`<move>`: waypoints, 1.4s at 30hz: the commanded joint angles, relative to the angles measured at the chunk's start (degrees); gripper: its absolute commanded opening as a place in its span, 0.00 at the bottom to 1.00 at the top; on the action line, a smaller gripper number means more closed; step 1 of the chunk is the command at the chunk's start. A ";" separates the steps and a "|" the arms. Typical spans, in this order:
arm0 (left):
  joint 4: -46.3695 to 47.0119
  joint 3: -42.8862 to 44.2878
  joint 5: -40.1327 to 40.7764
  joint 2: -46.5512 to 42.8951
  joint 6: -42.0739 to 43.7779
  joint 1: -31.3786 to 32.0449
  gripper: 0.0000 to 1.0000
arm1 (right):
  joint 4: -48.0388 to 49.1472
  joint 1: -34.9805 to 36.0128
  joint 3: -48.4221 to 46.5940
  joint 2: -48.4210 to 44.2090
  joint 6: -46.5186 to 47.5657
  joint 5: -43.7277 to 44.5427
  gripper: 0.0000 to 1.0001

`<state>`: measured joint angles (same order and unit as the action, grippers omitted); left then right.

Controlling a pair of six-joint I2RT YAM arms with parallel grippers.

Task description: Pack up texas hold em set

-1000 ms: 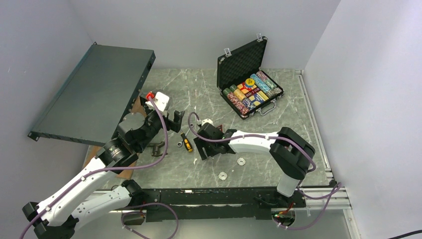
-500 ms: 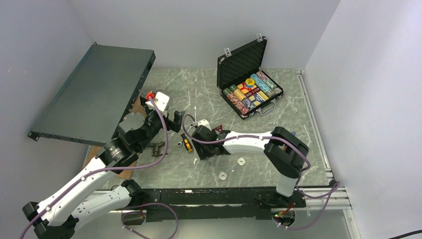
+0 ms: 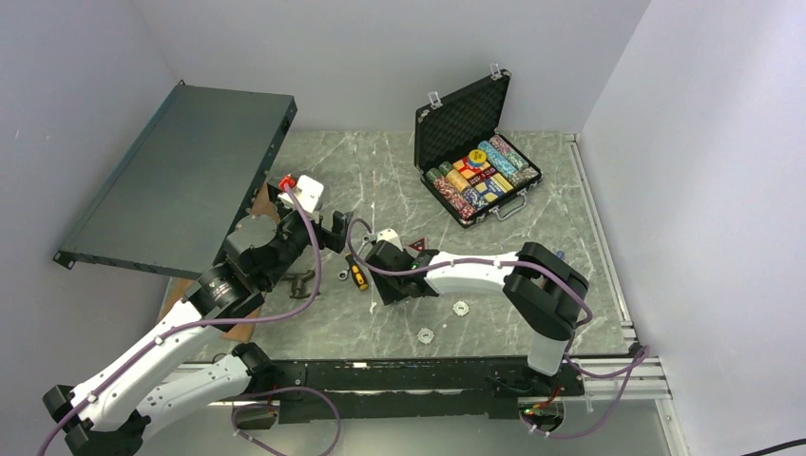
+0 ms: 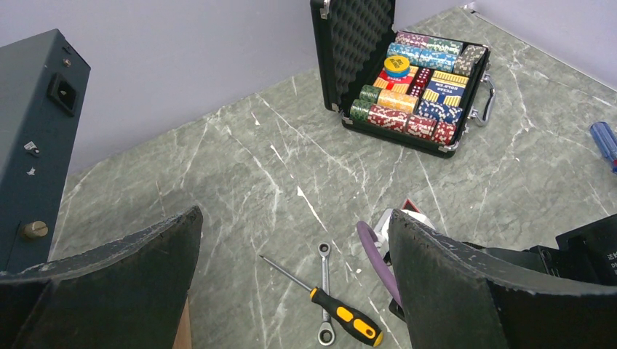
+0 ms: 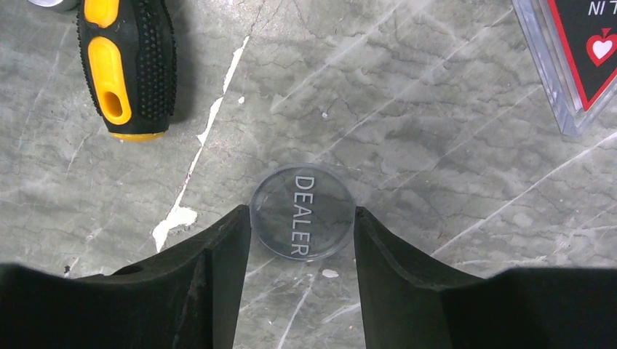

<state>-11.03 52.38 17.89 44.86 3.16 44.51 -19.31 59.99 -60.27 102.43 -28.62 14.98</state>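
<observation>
My left pincer [image 4: 295, 218] hangs wide open above the surface [image 4: 240, 167] with nothing in it. To its right, past the yellow-handled screwdriver [image 5: 124, 65], my right pincer [image 5: 302, 214] has narrowed to the width of the clear DEALER button [image 5: 302, 196]. Its fingers [image 5: 218, 269] touch both edges of the button, which lies flat on the surface. At the far right stands the open briefcase [image 3: 463, 119], with rows of chips [image 3: 480, 176] inside.

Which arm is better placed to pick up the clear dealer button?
Right. The right end effector has its fingers against both edges of the dealer button; the left end effector hangs open, away from it.
</observation>
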 commanded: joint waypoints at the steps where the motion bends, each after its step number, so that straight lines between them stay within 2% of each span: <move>1: 1.20 1.67 -0.40 -0.09 -0.96 0.27 0.99 | -1.00 -0.20 1.33 -1.50 -0.02 2.12 0.43; 9: 1.21 1.62 -0.37 -0.11 -0.96 0.24 0.99 | 2.29 -6.85 5.39 -13.76 1.95 3.19 0.41; 13: 1.14 1.76 -0.42 -0.08 -1.02 0.23 0.99 | 5.65 -16.16 8.84 -20.93 3.06 0.38 0.41; 17: 1.12 1.84 -0.73 -0.19 -1.18 0.29 0.99 | 7.78 -27.67 7.27 -22.27 4.09 -0.64 0.40; 23: 1.22 1.67 -0.29 -0.48 -0.96 0.25 0.99 | 11.03 -38.50 -3.85 -12.01 8.52 2.01 0.39; 30: 1.23 1.65 -0.47 -0.33 -0.97 0.24 0.99 | 9.89 -46.38 -23.19 5.14 10.57 -1.81 0.39; 36: 1.30 1.60 -0.24 -0.05 -0.70 0.22 0.99 | 6.03 -48.60 -37.72 17.96 11.40 -4.28 0.39; 42: 1.37 1.50 0.02 0.80 -0.62 0.23 0.99 | 4.52 -48.71 -43.10 23.56 12.45 -4.68 0.39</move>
<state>-11.03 52.38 17.87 44.99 3.16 44.51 -13.45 10.87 -98.85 124.20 -17.78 11.49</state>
